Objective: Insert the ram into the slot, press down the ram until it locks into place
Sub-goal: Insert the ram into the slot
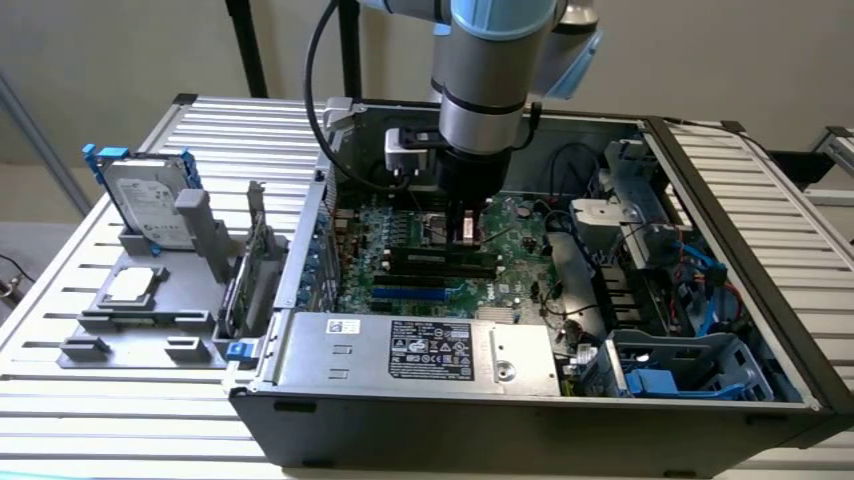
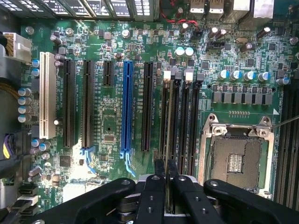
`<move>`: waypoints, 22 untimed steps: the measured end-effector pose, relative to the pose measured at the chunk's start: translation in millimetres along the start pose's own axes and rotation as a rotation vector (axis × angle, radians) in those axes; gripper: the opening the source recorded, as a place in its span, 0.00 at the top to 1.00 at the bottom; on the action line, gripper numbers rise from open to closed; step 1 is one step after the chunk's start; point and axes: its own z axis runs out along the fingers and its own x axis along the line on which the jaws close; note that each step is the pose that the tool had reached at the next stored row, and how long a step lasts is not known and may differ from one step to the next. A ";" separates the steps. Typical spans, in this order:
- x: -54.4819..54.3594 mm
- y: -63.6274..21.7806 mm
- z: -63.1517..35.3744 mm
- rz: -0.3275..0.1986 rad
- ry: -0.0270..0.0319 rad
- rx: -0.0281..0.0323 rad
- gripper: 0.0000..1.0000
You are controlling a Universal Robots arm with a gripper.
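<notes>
Ram (image 2: 170, 140) clamped edge-on in claw (image 2: 166, 164), over slot (image 2: 166, 102); motherboard (image 2: 107, 116) inside open case (image 1: 534, 425) on slatted table (image 1: 120, 420).

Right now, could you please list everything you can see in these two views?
computer case: one, dark grey, open, on the slatted table
motherboard: one, green, inside the case
memory slots: several, black, parallel, beside the CPU socket
blue slot: one, among black expansion slots
white slot: one, at the board's edge
power supply: one, silver, at the case's near side
hard drive: one, silver, upright on the exterior view's left
ram: one, green, edge-on over a memory slot
gripper: one, black, shut on the ram
arm: one, silver and blue, reaching into the case
</notes>
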 end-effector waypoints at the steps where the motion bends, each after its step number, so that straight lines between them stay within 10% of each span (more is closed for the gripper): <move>1: 0.0 0.0 0.2 0.000 0.0000 0.0000 0.87; 22: -0.4 -0.1 3.7 -0.004 0.0003 0.0000 0.87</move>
